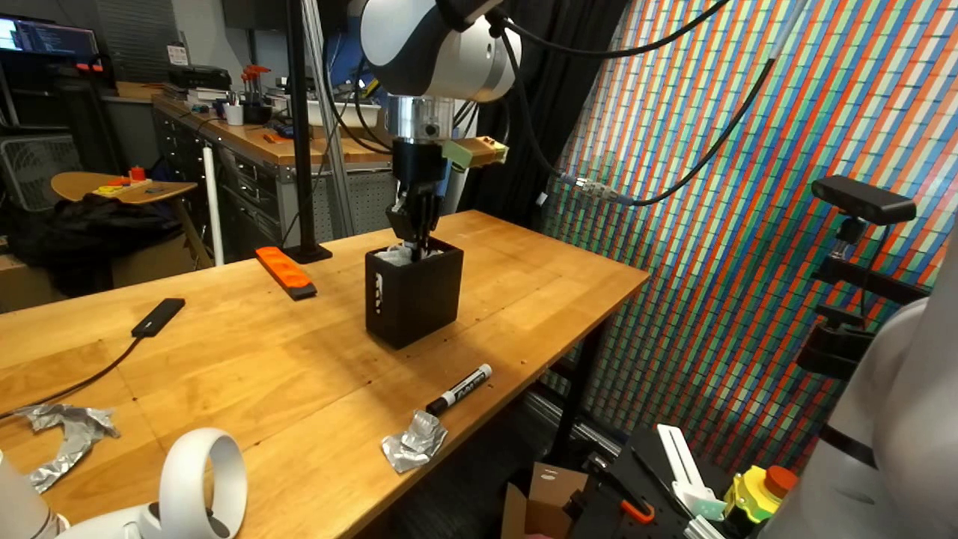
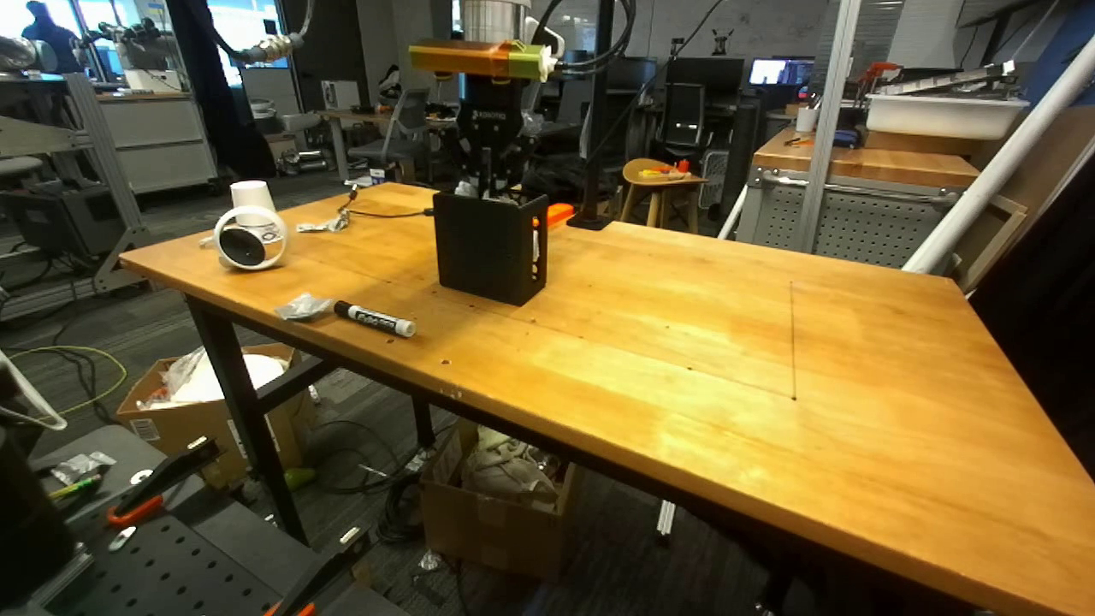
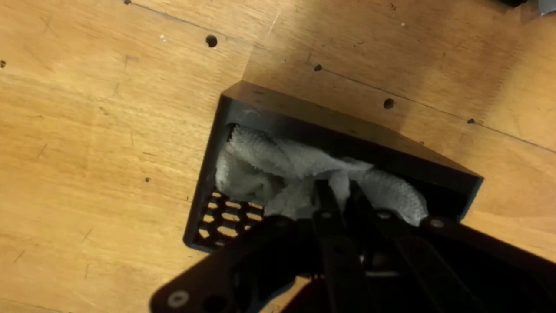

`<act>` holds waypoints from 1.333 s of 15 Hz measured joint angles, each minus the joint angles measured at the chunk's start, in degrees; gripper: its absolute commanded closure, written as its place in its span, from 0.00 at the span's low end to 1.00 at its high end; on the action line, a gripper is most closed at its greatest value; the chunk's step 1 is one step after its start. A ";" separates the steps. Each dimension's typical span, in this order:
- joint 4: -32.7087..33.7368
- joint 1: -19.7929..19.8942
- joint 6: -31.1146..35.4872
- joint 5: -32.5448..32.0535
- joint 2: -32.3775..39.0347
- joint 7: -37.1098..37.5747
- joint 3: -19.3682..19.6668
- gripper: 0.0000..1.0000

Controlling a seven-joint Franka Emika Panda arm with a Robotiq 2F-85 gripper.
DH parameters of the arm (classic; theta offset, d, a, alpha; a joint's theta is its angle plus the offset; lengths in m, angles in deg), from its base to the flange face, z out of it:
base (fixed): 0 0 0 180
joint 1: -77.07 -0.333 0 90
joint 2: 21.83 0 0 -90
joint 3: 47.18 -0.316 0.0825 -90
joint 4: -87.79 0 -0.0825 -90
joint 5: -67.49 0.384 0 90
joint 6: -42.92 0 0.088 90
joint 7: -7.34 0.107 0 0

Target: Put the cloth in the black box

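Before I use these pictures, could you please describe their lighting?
In an exterior view, bright glare patches lie on the table; in the wrist view, the gripper is nearly black against the pale cloth, with soft shadow beside the black box.

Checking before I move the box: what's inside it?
Cloth, pinched by the hand, beside some mesh. Whatever lies beneath the cloth or hand is hidden.

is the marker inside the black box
No, in an exterior view the marker lies on the tabletop, outside the black box.
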 measured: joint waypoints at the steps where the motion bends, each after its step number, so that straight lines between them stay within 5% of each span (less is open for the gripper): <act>1: -0.24 0.00 -0.01 -0.23 0.51 0.00 -0.02 0.88; 15: -2.77 -0.25 -1.53 -0.82 3.05 0.37 -1.14 0.87; 16: -2.76 -0.28 -1.82 -0.82 3.04 0.56 -1.25 0.84; 17: -2.75 -0.29 -2.04 -0.82 2.99 0.82 -1.35 0.61; 20: -2.75 -0.29 -2.64 -0.81 2.30 2.24 -1.43 0.52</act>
